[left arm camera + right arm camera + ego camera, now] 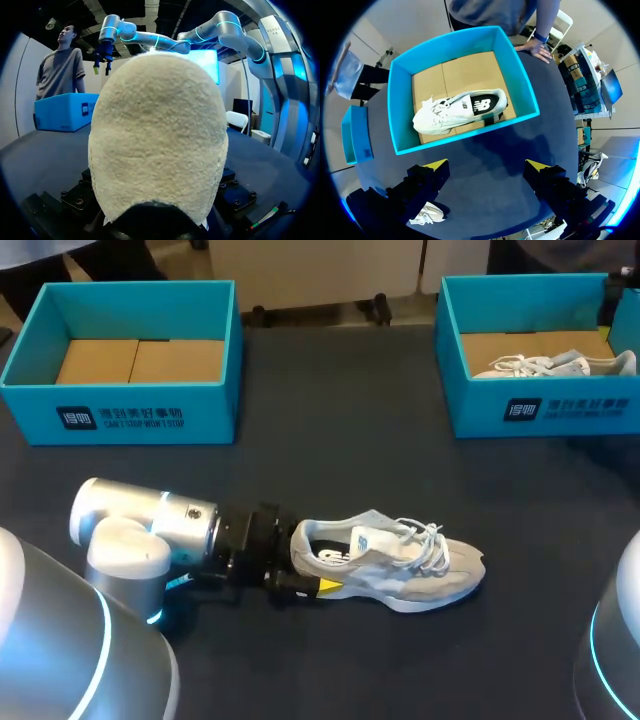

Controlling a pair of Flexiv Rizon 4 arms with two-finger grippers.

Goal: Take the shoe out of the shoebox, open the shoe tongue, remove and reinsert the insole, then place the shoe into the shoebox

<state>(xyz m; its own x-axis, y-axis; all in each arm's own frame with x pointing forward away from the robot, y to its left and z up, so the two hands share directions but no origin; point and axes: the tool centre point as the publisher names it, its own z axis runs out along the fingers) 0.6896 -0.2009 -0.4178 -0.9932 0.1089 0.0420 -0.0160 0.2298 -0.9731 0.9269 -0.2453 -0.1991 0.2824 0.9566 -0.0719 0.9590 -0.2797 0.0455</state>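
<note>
A grey-and-white shoe (400, 562) stands upright on the dark table, toe pointing right. My left gripper (316, 568) sits at its heel, one yellow tip showing on the heel's near side. In the left wrist view the cream heel (157, 135) fills the space ahead and hides the gripper. My right gripper (486, 167) hangs open high above the right blue shoebox (517, 75), nothing between its fingers. A second white shoe (457, 110) lies inside that box. The left blue shoebox (130, 360) holds only its cardboard floor.
A person's hand (535, 49) rests on the table edge beyond the right shoebox. My right arm (165, 40) stretches over that box (65, 111) in the left wrist view. Open tabletop lies between the two boxes.
</note>
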